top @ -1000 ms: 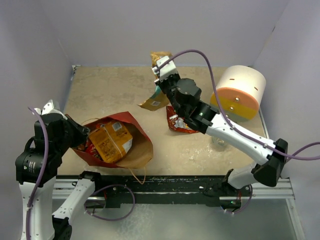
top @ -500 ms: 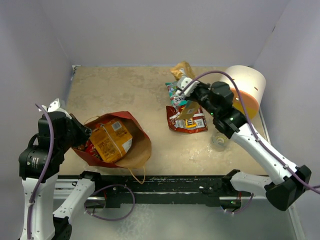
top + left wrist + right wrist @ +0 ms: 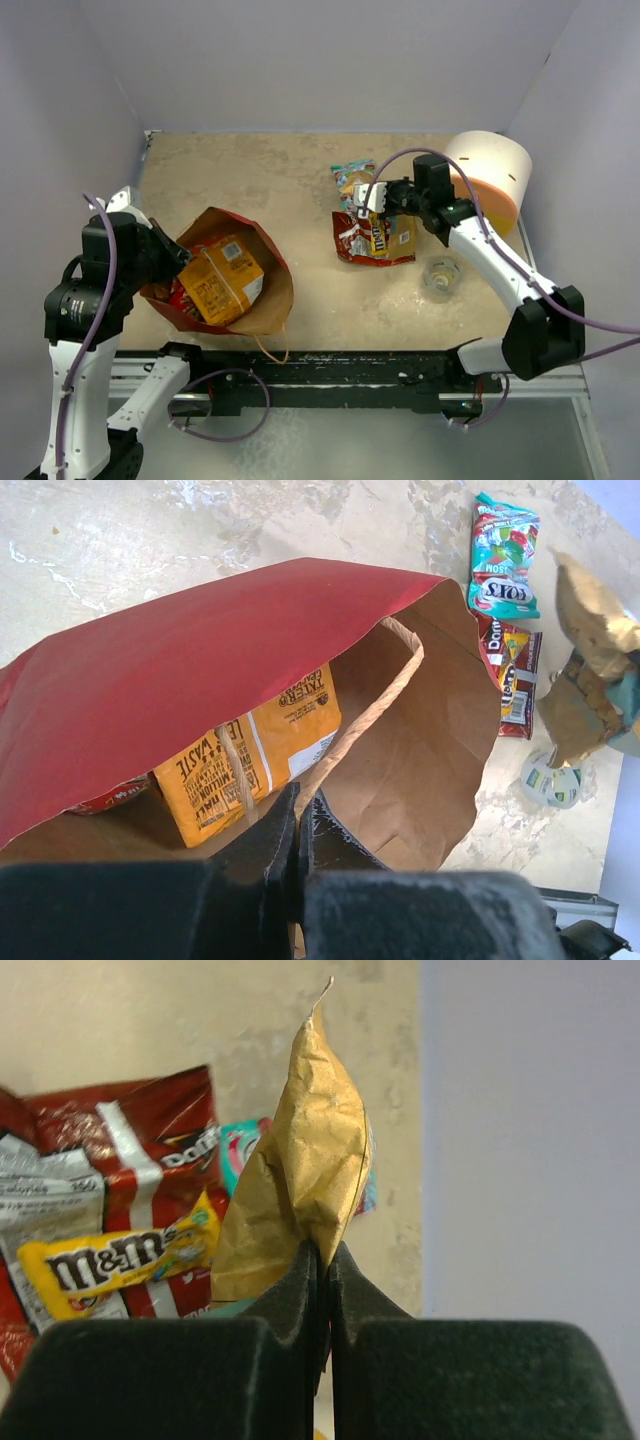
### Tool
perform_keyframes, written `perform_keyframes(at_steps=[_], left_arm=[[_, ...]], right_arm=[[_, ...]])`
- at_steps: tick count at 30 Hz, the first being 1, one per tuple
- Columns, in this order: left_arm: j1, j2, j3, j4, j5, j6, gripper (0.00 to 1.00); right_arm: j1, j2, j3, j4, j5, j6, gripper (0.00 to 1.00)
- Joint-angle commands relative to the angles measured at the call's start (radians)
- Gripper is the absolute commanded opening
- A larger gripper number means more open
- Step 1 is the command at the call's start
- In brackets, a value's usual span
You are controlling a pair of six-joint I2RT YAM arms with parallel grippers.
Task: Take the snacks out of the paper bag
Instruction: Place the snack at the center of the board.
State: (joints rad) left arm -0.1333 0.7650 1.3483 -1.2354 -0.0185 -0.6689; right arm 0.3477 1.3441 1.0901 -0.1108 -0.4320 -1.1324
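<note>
The paper bag (image 3: pixel 275 290) stands upright at the left, red outside (image 3: pixel 200 670), brown inside. An orange packet (image 3: pixel 222 278) and a red packet show in its mouth. My left gripper (image 3: pixel 182 257) is shut on the bag's near rim by the twisted paper handle (image 3: pixel 370 715). My right gripper (image 3: pixel 366 200) is shut on a gold-brown packet (image 3: pixel 300 1170), held above the table. Under it lie a red-and-silver packet (image 3: pixel 372 248) with a yellow candy pack (image 3: pixel 120 1260) on it. A teal packet (image 3: pixel 350 171) lies just behind them.
A white cylinder with an orange-yellow band (image 3: pixel 487 180) stands at the back right, close behind the right arm. A small clear tape roll (image 3: pixel 442 275) lies in front of it. Walls close the table on three sides.
My right arm swung the gold-brown packet from the far middle to the right and nearer, over the red packet. The left gripper tipped the bag's mouth up slightly.
</note>
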Motion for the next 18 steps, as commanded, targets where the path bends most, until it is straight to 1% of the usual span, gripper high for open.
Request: perform_keyframes(at_steps=[1,3,6,12,18], left_arm=[[-0.003,-0.006,0.027,0.052,0.006,0.041,0.0],[-0.004,-0.007,0.024,0.063,0.005,0.051,0.0],[-0.004,0.002,0.025,0.068,-0.003,0.058,0.0],[-0.004,0.013,0.032,0.066,-0.001,0.039,0.0],[-0.004,-0.003,0.018,0.067,-0.022,0.017,0.0]], right_arm=[[-0.004,0.001,0.081,-0.116,-0.053,-0.236,0.0],[-0.004,-0.006,0.049,-0.088,-0.019,-0.265,0.0],[0.019,0.013,0.027,-0.033,-0.01,-0.343,0.0],[0.082,0.059,-0.032,0.083,0.035,-0.402,0.0],[0.193,0.122,-0.072,0.18,0.081,-0.451,0.0]])
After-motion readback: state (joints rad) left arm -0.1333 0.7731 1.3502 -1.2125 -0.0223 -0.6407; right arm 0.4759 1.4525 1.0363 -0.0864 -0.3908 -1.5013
